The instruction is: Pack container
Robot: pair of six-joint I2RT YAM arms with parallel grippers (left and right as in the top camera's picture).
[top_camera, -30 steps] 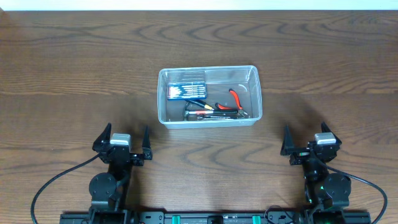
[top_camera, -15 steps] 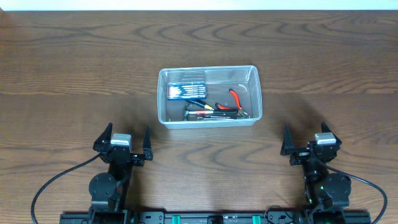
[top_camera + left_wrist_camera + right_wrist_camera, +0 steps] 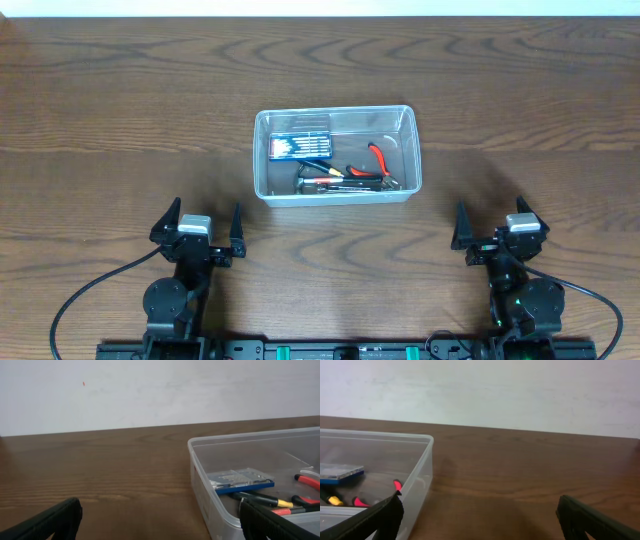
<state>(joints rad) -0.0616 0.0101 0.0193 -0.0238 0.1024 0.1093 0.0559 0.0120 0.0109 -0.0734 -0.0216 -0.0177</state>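
**A:** Where does the clear rectangular plastic container sit?

**B:** Around the middle of the dark brown wooden table. Its long sides run left to right, and it lies farther out than both arms and between them.

**A:** What lies inside it?

**B:** A flat blue plastic case with a clear lid lies in the far left corner. To its right are red-handled pliers. Along the near wall is a cluster of slim tools with black, red and yellow handles. They overlap, so I cannot tell them apart one by one.

**A:** And the left gripper?

**B:** It is by the table's near edge, left of the container and well apart from it. Its two black fingers are spread wide and grip nothing. In its wrist camera the container's left end fills the right of the view, with the blue case showing inside.

**A:** The right gripper?

**B:** It is mirrored on the right, likewise well apart, with its fingers splayed wide and holding nothing. Its camera catches the container's right corner at the left.

**A:** Anything else around?

**B:** A black cable loops from the left arm's base, and another black cable loops from the right arm's base. A white wall stands beyond the far edge. Bare wood grain lies between each gripper and the container.
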